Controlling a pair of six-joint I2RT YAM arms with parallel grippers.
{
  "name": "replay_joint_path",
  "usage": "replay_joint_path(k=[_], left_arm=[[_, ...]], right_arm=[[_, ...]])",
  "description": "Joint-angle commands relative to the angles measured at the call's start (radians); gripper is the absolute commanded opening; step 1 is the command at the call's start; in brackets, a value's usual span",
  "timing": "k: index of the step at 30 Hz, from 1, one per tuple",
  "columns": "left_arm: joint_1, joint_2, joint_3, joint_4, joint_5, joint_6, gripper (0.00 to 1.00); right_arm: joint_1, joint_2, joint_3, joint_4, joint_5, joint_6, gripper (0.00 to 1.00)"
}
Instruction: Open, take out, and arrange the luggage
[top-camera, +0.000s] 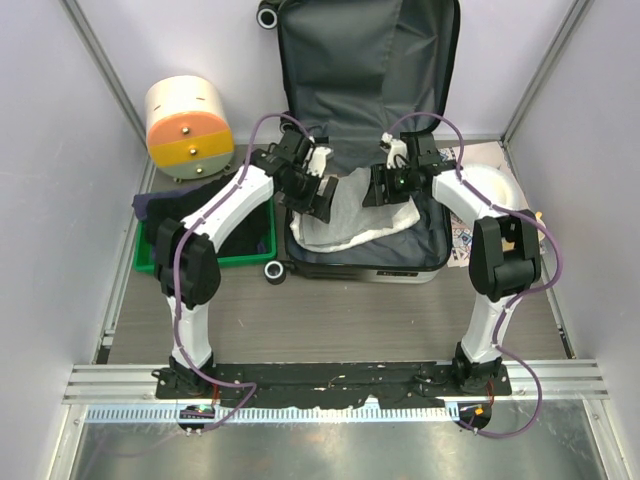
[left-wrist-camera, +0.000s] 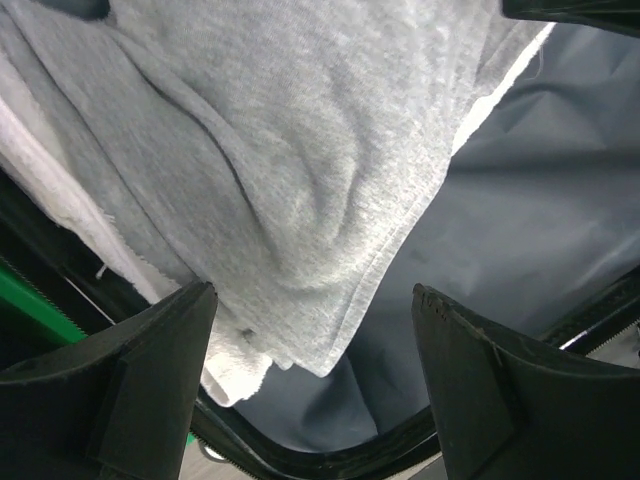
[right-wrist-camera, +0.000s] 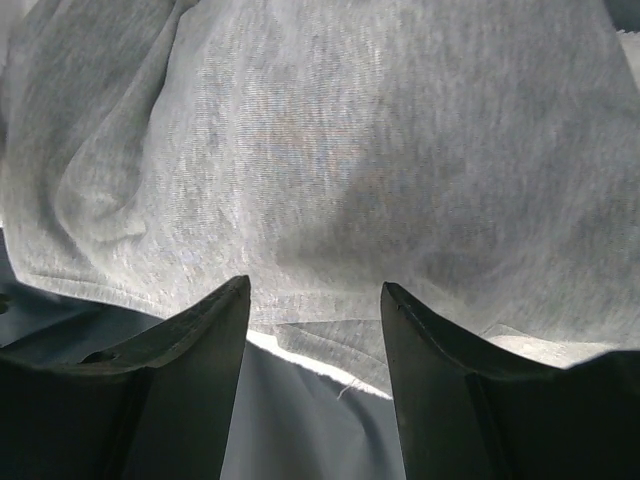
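The luggage, a small hard-shell suitcase with dark grey fabric lining, lies open in the middle of the tabletop, its lid raised at the back. The left gripper and the right gripper both hang spread over the pale grey cloth inside it, pinching nothing.

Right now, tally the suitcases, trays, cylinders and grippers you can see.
Suitcase: 1
Tray: 1
Cylinder: 1
Grippers: 2 (left gripper, right gripper)
Total: 5
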Motion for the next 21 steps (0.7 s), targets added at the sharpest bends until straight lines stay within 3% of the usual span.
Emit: replay_joint_path(k=[1,10,16,21], left_arm=[[-0.016,-0.063,-0.071,0.08,-0.078,-0.129,0.83],[-0.019,-0.025,-0.061,0.071,-0.44,-0.233,0.78],[-0.031,0.017,-0.053,0.09,-0.357,-0.249,0.76],[-0.034,0.044,-0.079,0.137,-0.328,-0.258,0.67]], right_arm=[[0.003,-0.063,-0.031,0.049,-0.019,0.022,0.6],[-0.018,-0.043,-0.054,0.061,0.007,0.03,0.59],[-0.032,-0.038,-0.056,0.06,0.002,0.033,0.59],[-0.04,-0.046,-0.047,0.054,-0.013,0.025,0.59]])
